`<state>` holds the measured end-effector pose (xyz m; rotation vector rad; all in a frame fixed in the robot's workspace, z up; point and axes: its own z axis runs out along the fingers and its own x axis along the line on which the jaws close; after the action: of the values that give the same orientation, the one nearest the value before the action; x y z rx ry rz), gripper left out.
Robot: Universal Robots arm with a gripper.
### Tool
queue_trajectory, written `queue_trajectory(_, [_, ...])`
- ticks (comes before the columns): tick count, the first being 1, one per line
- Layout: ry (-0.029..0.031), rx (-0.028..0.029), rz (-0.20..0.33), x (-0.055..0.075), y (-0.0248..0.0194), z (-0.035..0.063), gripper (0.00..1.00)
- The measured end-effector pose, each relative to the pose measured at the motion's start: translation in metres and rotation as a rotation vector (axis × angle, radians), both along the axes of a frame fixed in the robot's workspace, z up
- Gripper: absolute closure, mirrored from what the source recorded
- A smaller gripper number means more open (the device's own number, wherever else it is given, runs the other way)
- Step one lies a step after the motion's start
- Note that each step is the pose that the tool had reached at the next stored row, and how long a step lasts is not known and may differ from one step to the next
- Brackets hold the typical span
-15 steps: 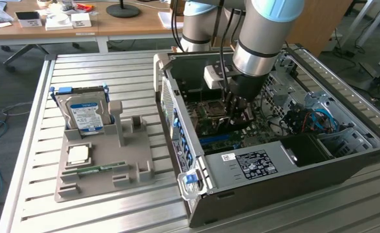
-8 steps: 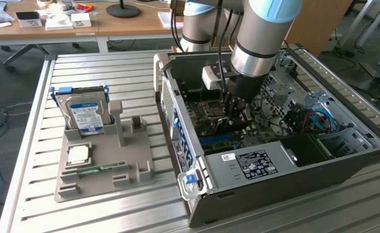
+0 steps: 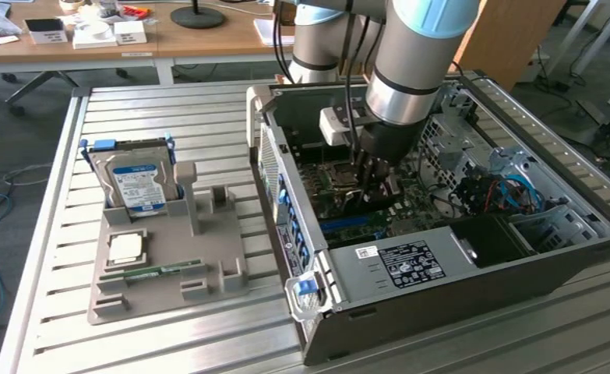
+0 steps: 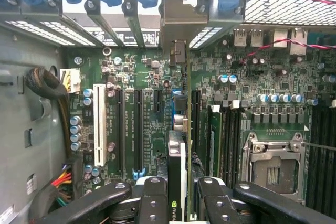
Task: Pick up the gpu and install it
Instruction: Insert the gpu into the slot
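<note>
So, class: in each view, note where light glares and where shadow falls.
Exterior view: light brightens the slatted table; the computer case is darker inside. Wrist view: glare whitens the vent grille; the gpu in the gripper shows a pale edge.

I can read very little from here. In the wrist view, the graphics card has a green eye-shaped logo on its edge, with the word NVIDIA beside it. At the exterior view's left, the hard drive carries a blue-and-white label. Near the frame's centre, the power supply bears a black label with white print and a white barcode sticker. All of the print on those labels is too small to read.
</note>
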<state>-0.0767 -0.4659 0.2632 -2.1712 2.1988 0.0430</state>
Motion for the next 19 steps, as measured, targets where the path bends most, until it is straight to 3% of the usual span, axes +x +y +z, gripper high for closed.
queue_trajectory(19, [-0.0001,-0.0009,0.000,-0.0056,0.0001,-0.0052,0.73])
